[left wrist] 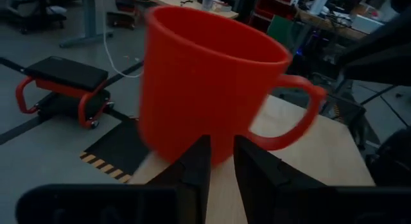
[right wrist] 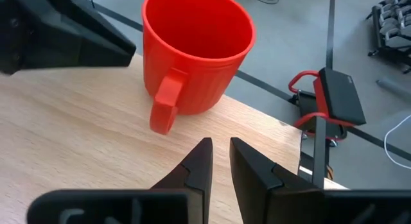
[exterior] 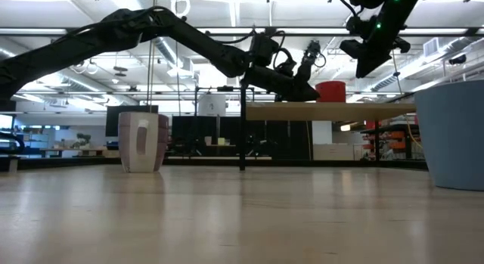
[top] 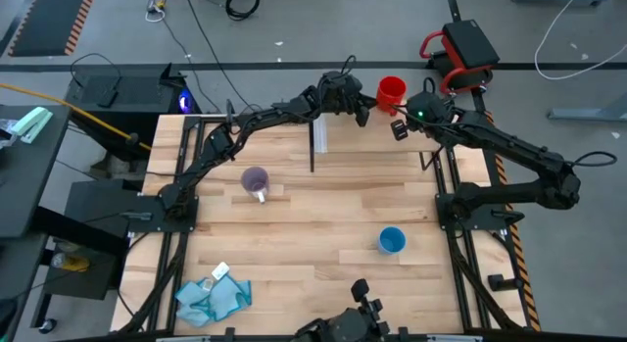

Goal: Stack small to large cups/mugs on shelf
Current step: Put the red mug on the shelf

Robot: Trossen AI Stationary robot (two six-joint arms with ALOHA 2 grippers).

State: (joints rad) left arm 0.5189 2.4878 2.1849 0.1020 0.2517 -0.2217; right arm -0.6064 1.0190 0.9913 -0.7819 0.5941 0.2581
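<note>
High view counts three drinking vessels: one red plastic mug with a handle [top: 391, 90], one translucent purple-grey mug with a handle [top: 256, 180], and one small light-blue cup [top: 392, 240]. The red mug stands upright at the far right corner of the raised light-wood shelf [top: 372, 136], close to both of that corner's edges, its handle turned toward the right gripper. The purple-grey mug stands on the wooden tabletop [top: 313, 254] toward its left edge, just before the shelf. The blue cup stands well apart from it, toward the tabletop's right edge. A crumpled light-blue cloth [top: 214, 295] lies at the tabletop's near left corner; the middle of the tabletop lies bare between these things.

Two arms reach over the shelf. The left gripper [left wrist: 220, 161] sits just beside the red mug, jaws nearly together with a thin gap, clasping nothing. The right gripper [right wrist: 219, 161] hovers near the mug's handle side, jaws likewise narrowly parted and empty.
</note>
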